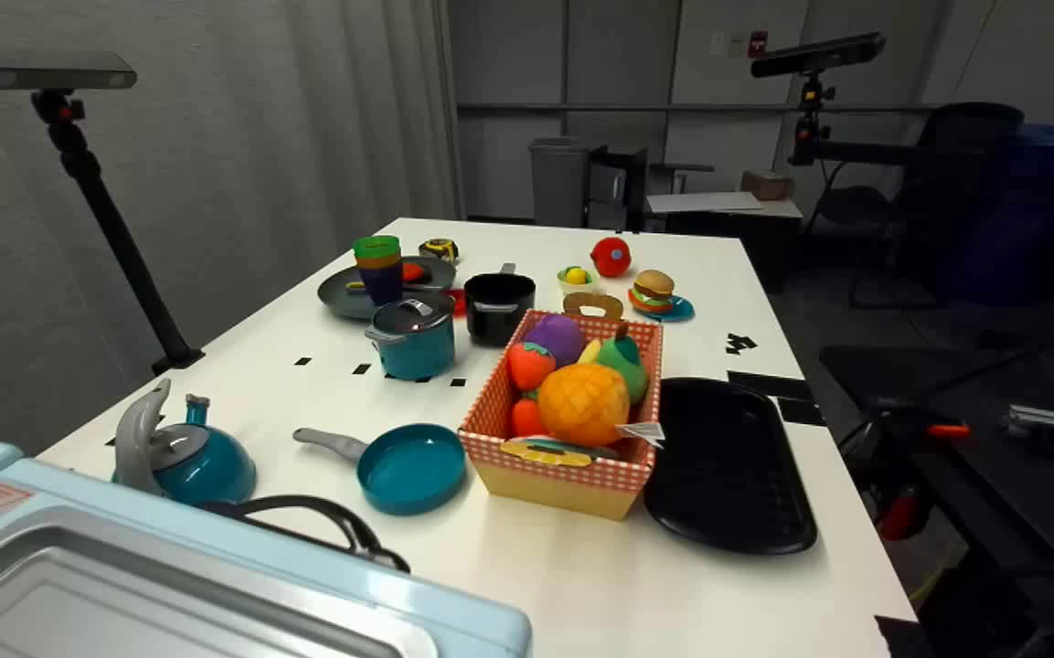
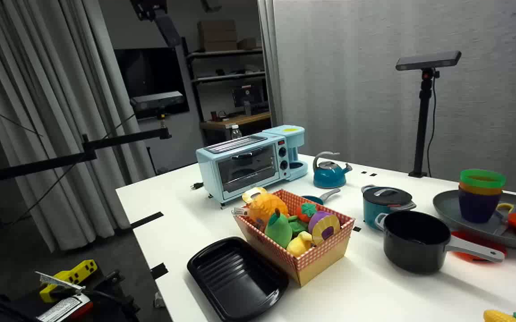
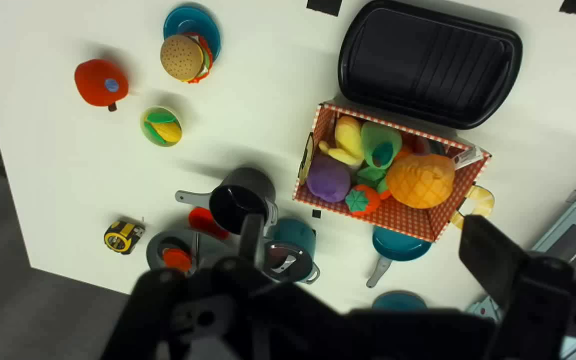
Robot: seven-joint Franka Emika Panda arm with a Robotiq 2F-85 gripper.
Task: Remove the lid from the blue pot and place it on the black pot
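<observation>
The lid (image 1: 412,313) is dark with a grey handle and sits on the blue pot (image 1: 421,355). The lid (image 2: 386,197) and blue pot (image 2: 372,214) also show in an exterior view. The black pot (image 1: 499,320) stands beside the blue pot, uncovered, with a grey long handle; it shows too in an exterior view (image 2: 414,250). In the wrist view my gripper (image 3: 362,225) is wide open and empty, high above the table. Its left finger partly overlaps the view of the lid (image 3: 288,267), the blue pot (image 3: 300,235) and the black pot (image 3: 250,182).
A checkered basket (image 1: 563,489) of toy fruit stands beside a black tray (image 1: 728,466). A teal frying pan (image 1: 412,466), a kettle (image 1: 211,461) and a light-blue toaster oven (image 2: 211,174) are nearby. A grey dish (image 1: 339,292) with stacked cups (image 1: 380,270) stands behind the blue pot.
</observation>
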